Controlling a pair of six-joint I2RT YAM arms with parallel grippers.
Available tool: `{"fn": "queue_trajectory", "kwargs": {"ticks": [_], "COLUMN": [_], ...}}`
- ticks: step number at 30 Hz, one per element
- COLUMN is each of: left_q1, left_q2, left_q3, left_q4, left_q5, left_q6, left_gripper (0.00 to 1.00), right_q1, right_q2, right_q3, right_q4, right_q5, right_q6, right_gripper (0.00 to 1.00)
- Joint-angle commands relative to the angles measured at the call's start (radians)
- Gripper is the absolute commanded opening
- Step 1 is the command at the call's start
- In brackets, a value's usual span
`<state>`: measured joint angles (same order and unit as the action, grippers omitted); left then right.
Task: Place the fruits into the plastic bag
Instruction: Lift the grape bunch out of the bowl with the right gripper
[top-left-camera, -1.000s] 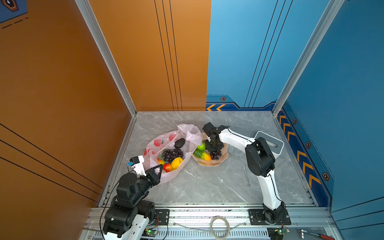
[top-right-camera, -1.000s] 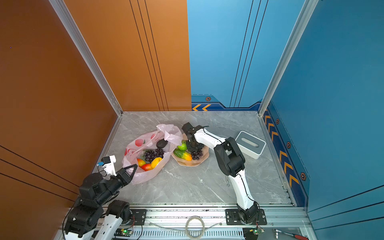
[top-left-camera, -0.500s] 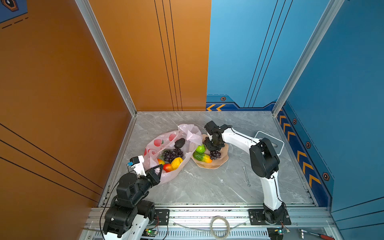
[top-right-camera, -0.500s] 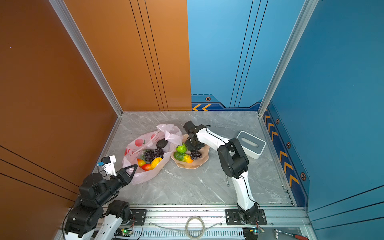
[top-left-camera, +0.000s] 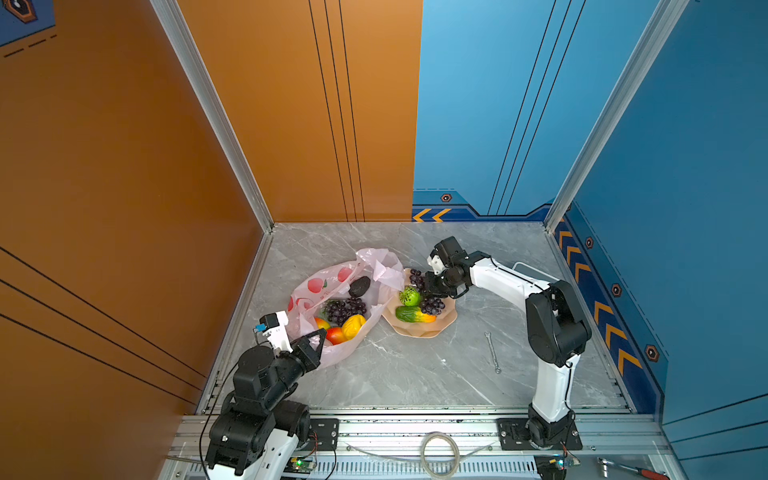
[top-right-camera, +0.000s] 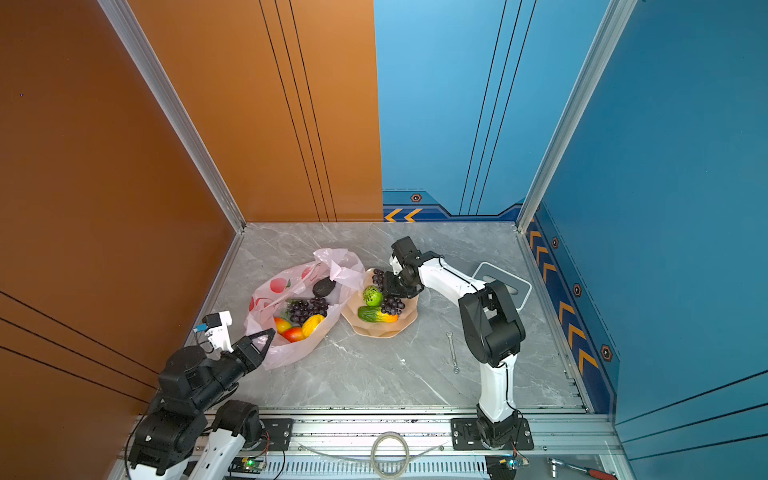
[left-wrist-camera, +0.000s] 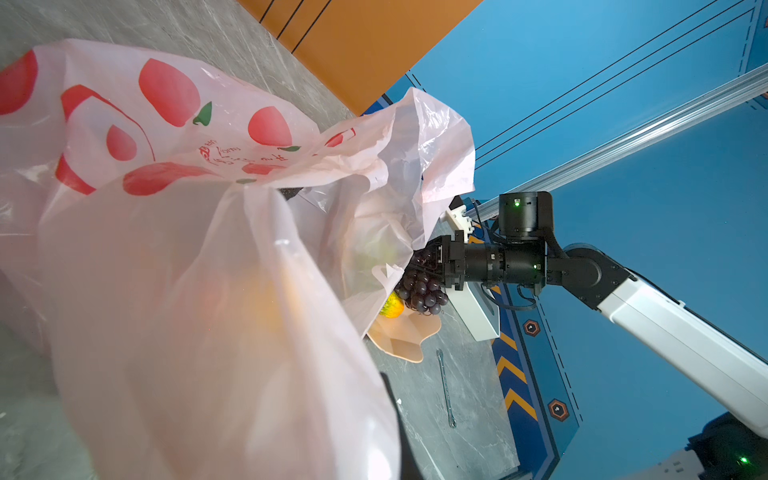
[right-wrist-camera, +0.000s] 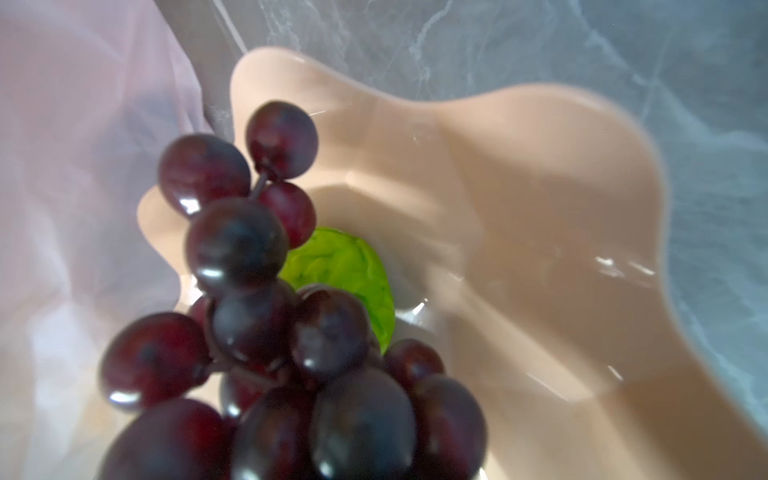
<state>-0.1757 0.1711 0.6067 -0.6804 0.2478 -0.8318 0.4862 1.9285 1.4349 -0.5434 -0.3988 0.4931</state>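
Observation:
The pale-pink plastic bag (top-left-camera: 320, 286) lies open on the left and holds a grape bunch (top-left-camera: 345, 309), a black avocado (top-left-camera: 359, 286), a lemon (top-left-camera: 353, 326) and two red-yellow fruits (top-left-camera: 336, 334). My left gripper (top-left-camera: 318, 338) is shut on the bag's near rim; in the left wrist view the film (left-wrist-camera: 208, 291) covers its fingers. My right gripper (top-left-camera: 432, 286) is shut on a second dark purple grape bunch (top-left-camera: 432, 305) over the peach bowl (top-left-camera: 419, 330). The grapes (right-wrist-camera: 249, 324) take up the lower left of the right wrist view. A bumpy green ball (top-left-camera: 409, 296) and a green-orange oblong fruit (top-left-camera: 413, 314) lie in the bowl.
A thin wrench (top-left-camera: 492, 351) lies on the marble right of the bowl. A white-grey box (top-right-camera: 503, 286) stands behind the right arm near the blue wall. The orange wall runs close along the bag's left side.
The right gripper's jaws have narrowed onto the grape bunch in the bowl, and that arm's elbow has swung to the right. The left arm and the bag have stayed still.

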Motion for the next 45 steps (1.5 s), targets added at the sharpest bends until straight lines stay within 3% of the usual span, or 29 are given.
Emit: {"fn": "queue_trajectory", "kwargs": {"ticks": [1, 24, 34, 45], "left_q1": [0.009, 0.009, 0.008, 0.009], "left_q2": [-0.01, 0.02, 0.025, 0.023], "left_q3": [0.002, -0.002, -0.008, -0.013], "left_q4": [-0.011, 0.034, 0.06, 0.076], "left_q5": [0.013, 0.038, 0.054, 0.059], "left_q6": [-0.004, -0.018, -0.039, -0.056], "left_gripper": [0.0, 0.0, 0.0, 0.0], "right_q1": [-0.006, 0.007, 0.145, 0.311], "right_q2": [-0.078, -0.363, -0.331, -0.18], "right_q3": [-0.025, 0.105, 0.273, 0.394], "right_q4": [0.069, 0.018, 0.04, 0.138], "right_q5": [-0.062, -0.112, -0.094, -0.076], "right_q6": [0.045, 0.111, 0.153, 0.18], "right_gripper": [0.18, 0.21, 0.22, 0.22]}}
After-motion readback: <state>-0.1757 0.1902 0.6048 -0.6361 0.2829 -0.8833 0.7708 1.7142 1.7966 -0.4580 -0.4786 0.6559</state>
